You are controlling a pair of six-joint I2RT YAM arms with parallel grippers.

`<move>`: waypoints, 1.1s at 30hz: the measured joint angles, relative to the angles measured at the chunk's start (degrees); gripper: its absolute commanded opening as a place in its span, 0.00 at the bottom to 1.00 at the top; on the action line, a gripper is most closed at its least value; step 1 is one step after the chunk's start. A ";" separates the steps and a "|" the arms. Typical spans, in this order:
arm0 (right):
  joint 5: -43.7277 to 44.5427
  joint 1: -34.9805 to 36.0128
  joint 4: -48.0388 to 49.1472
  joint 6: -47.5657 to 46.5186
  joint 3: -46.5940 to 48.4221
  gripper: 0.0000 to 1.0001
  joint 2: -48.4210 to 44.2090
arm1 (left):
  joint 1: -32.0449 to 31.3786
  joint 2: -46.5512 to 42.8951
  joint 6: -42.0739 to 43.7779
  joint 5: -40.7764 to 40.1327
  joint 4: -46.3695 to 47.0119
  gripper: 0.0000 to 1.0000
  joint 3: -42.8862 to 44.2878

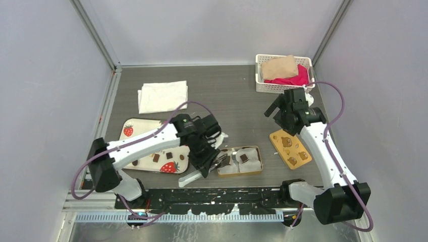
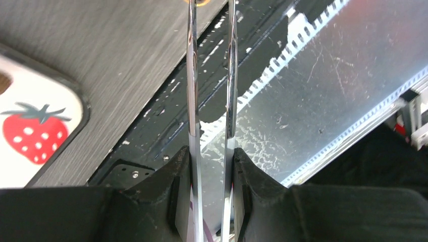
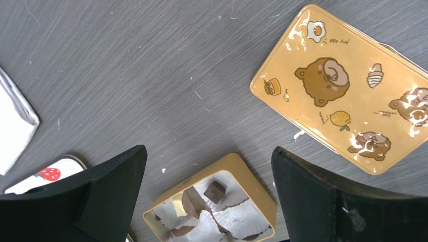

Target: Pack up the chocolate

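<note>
Several dark brown chocolates (image 1: 156,157) lie on the white strawberry-print tray (image 1: 132,146). The open gold box (image 1: 241,171) holds white paper cups, and a square chocolate (image 1: 244,158) sits in one; it also shows in the right wrist view (image 3: 216,191). My left gripper (image 1: 211,160) (image 2: 211,151) is shut on metal tweezers (image 2: 192,75) at the box's left end. Their tips run out of the top of the left wrist view, so I cannot tell whether they hold anything. My right gripper (image 1: 275,112) (image 3: 207,156) is open and empty, high above the table beyond the box (image 3: 252,184).
The golden-yellow bear lid (image 1: 289,147) (image 3: 343,85) lies flat to the right of the box. A white basket (image 1: 258,86) with pink and tan cloths stands at the back right. A folded white cloth (image 1: 162,96) lies at the back left. The black rail (image 1: 202,199) runs along the near edge.
</note>
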 measured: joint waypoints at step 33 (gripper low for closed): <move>2.03 0.00 -4.59 -0.24 -1.97 0.99 -5.99 | -3.85 9.25 4.63 1.97 3.69 0.18 0.37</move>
